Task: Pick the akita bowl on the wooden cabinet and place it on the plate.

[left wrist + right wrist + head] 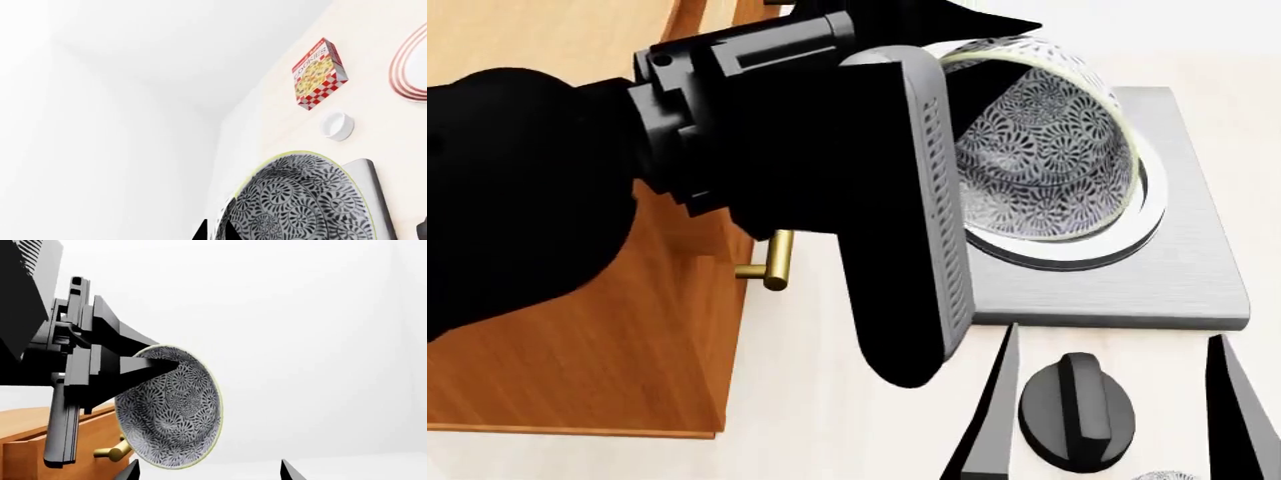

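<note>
The akita bowl (pixel 1048 150), white with a dense dark pattern, hangs tilted on its side in the air. My left gripper (pixel 981 55) is shut on its rim, one finger inside and one outside. The left wrist view shows the bowl (pixel 307 200) against the left gripper's (pixel 215 232) two tips. The wooden cabinet (pixel 587 330) stands at the left, beside and below my left arm. The plate (pixel 410 65), white with red rings, shows only at the edge of the left wrist view, well beyond the bowl. My right gripper (pixel 1114 420) is open and low, holding nothing, and sees the bowl (pixel 173 410) from below.
A grey square stove plate (pixel 1174 280) with a ring lies under the bowl. A black knob (pixel 1077 410) sits between my right fingers. A red-checked cookie box (pixel 320 74) and a small white cup (pixel 337 125) stand between bowl and plate. A brass handle (pixel 771 262) juts from the cabinet.
</note>
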{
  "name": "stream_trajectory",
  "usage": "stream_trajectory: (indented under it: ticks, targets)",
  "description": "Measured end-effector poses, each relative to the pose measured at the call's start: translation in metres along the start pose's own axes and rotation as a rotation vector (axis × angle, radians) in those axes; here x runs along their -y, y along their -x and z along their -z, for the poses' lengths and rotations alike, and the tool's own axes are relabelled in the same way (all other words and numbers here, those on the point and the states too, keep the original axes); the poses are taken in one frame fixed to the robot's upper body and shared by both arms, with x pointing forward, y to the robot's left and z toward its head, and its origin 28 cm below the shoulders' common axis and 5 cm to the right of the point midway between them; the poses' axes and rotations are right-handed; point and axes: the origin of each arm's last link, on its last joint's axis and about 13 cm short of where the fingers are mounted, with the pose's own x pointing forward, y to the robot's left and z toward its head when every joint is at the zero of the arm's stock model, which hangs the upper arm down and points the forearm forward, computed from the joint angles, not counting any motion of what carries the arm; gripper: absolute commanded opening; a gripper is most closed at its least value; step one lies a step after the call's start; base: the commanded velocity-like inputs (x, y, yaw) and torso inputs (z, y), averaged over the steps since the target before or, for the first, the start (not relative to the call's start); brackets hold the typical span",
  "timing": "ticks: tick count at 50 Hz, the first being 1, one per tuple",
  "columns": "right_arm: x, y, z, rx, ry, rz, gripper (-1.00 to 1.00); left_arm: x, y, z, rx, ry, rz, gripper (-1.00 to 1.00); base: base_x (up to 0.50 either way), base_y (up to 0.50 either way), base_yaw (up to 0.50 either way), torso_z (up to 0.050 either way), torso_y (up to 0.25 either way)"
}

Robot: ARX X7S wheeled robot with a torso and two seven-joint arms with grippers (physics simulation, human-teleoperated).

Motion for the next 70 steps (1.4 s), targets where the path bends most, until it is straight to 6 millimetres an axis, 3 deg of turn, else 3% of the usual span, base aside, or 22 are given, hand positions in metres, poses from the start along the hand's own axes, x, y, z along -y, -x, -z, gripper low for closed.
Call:
stream_trajectory:
  ticks: [19,70]
  targets:
    - [0.001,-0.002,0.004,-0.013,-0.001,0.006,1.00,0.008,0.007,-0.003,0.023,0.015,0.000,-1.00,0.00,0.00,0.00,0.001,0.001]
    - [0.000,-0.045,0.008,0.001,0.019,-0.009,1.00,0.017,0.012,0.003,0.034,0.048,-0.001,-1.00,0.00,0.00,0.00,0.000,0.000]
